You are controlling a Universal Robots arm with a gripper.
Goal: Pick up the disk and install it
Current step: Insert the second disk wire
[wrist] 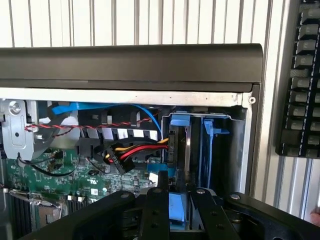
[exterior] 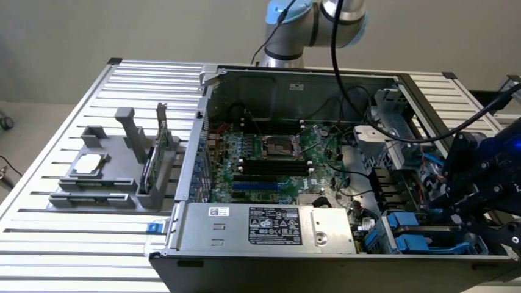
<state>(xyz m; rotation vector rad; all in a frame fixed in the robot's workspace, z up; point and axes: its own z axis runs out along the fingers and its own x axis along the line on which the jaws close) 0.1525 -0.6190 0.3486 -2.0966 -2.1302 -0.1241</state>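
Observation:
In the wrist view my gripper [wrist: 178,202] has its two black fingers [wrist: 154,210] part open over a blue plastic piece, the carrier of the disk [wrist: 179,150]. The disk stands edge-on in the drive bay at the case's corner, its grey metal side showing between blue carrier rails [wrist: 210,145]. In the exterior view the gripper [exterior: 465,210] hangs over the drive bay at the case's near end on the exterior view's right, above blue carrier parts [exterior: 407,239]. The disk's label is hidden.
The open computer case [exterior: 204,110] lies on a slatted metal table [exterior: 49,244]. Red, yellow and black cables [wrist: 132,152] run just beside the bay. The power supply [exterior: 277,226] and motherboard [exterior: 269,159] fill the case. A grey fixture [exterior: 97,195] stands at the exterior view's left.

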